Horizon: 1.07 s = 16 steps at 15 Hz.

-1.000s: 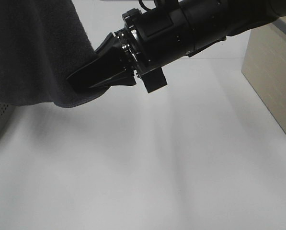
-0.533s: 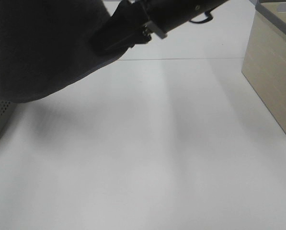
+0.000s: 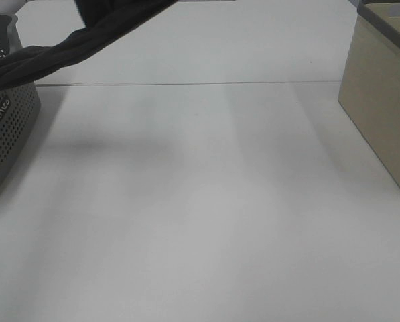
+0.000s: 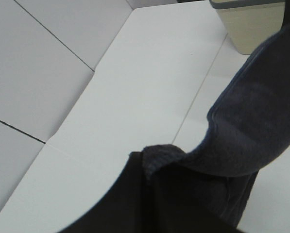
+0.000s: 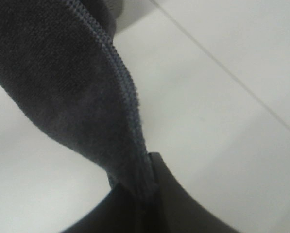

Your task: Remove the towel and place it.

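The dark charcoal towel [image 3: 86, 40] hangs stretched in the air, from the top edge of the exterior view down to the left over the rim of the grey perforated basket [image 3: 5, 127]. Neither gripper shows in the exterior view. In the left wrist view, my left gripper [image 4: 145, 165] is shut on a bunched fold of the towel [image 4: 251, 121]. In the right wrist view, my right gripper [image 5: 144, 170] is shut on the hemmed edge of the towel [image 5: 72, 92]. How much of the towel is still in the basket is hidden.
A beige bin [image 3: 380, 100] stands at the right edge of the white table [image 3: 206, 215]; it also shows in the left wrist view [image 4: 251, 24]. A seam line runs across the table's far part.
The right arm and gripper have risen out of the top of the exterior view, carrying the towel up. The towel, which hung as a broad sheet, is now pulled into a narrow band, uncovering the basket.
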Motion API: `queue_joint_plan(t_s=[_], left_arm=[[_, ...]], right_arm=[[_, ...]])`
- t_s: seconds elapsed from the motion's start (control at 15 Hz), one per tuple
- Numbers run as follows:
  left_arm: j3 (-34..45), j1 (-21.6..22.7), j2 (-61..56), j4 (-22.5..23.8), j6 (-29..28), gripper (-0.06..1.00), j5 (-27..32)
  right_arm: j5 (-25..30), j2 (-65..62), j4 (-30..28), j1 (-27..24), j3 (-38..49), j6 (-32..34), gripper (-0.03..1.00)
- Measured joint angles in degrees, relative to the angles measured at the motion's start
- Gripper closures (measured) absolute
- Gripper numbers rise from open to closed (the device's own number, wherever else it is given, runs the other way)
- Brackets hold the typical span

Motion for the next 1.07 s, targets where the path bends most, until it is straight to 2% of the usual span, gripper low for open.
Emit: queue_joint_plan(t_s=[0.13,0.27,0.4,0.67,0.93,1.07], left_arm=[[0.00,0.00,2.46,0.92,1.20,0.94,-7.62],[0.00,0.00,3.95,2.01,1.49,0.94,-13.98],[0.00,0.00,4.81,2.35,1.66,0.94,-20.68],[0.00,0.00,5.21,2.92,1.66,0.94,-29.39],[0.00,0.00,6.13,3.95,2.98,0.94,-34.43],[0.00,0.00,7.91,4.81,3.38,0.94,-38.79]], right_arm=[[-0.23,2.86,-9.91,0.00,-8.82,4.24,0.95],[-2.01,5.73,-17.30,0.00,-15.36,7.39,0.95],[-4.76,7.79,-22.35,0.00,-20.51,8.48,0.95],[-13.24,8.82,-23.26,0.00,-22.57,8.54,0.95],[-17.25,8.94,-25.32,0.00,-22.57,8.54,0.95],[-19.54,9.00,-27.04,0.00,-22.57,9.22,0.95]])
